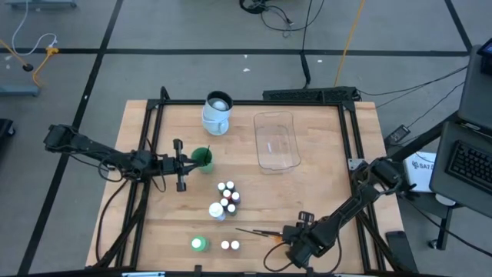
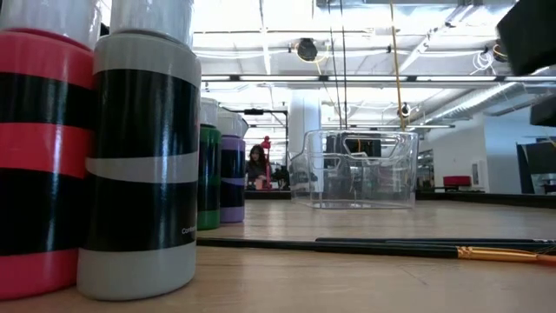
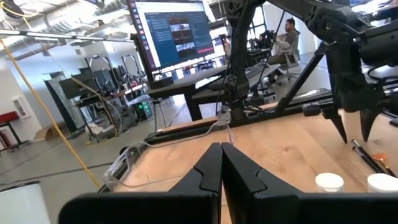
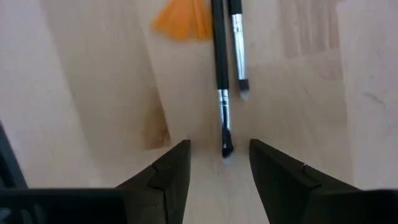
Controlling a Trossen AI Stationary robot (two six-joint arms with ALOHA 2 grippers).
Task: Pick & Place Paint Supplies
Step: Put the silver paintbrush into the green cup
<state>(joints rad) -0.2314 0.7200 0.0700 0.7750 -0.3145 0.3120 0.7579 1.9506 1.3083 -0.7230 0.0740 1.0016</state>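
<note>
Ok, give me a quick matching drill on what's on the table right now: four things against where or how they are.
Things:
1. left tool
2. right tool
3. clear tray
4. green bottle

States:
A. empty, at the table's far side
B. open over the brush tips
C. shut, near the table's middle
D. standing near the front edge

Pairs: 1-C, 2-B, 3-A, 4-D

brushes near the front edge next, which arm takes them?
Right. Its end effector hangs open directly over the brushes, one brush tip between its fingers. The left end effector is shut, up beside the green cup, with the small paint bottles between it and the brushes.
</note>
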